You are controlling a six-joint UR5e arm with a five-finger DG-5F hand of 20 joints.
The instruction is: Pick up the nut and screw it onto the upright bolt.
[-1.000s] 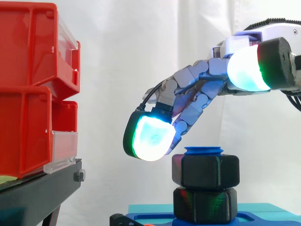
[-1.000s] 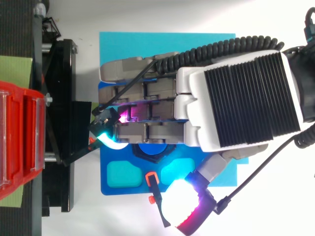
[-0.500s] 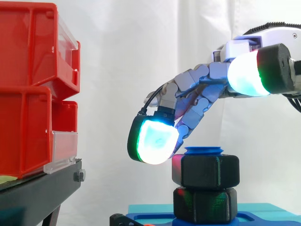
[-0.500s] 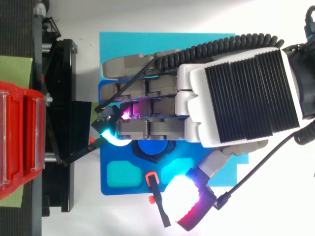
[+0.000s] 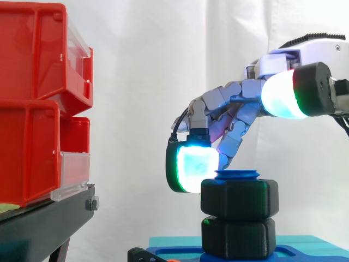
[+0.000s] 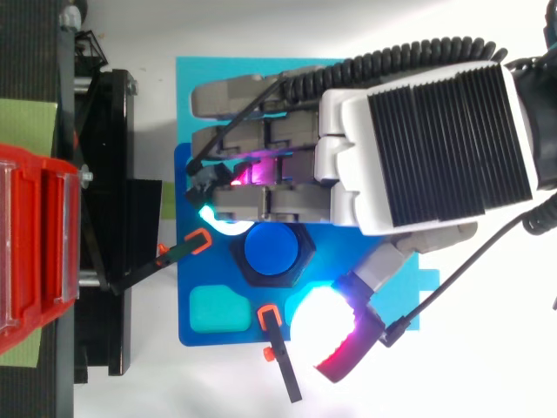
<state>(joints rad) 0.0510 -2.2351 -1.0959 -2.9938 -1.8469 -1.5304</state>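
A black hex nut sits threaded on the blue upright bolt, whose top pokes just above it. Below it a second black hex piece rests on the blue base plate. My hand hovers above and behind the nut, open, with its fingers bent loosely downward. One cyan-green fingertip hangs at the nut's upper left edge, close beside it; contact is unclear. The glowing thumb pad is lifted well above the nut and spread away from the fingers.
Red bins are stacked on a black stand to the left. The base plate lies on a teal mat. Two black clamps with orange tips hold the plate near the bolt.
The hand has drawn back off the bolt, uncovering its blue top from above. The lit fingertip has shifted right to the nut's edge, and the fingers have curled in somewhat.
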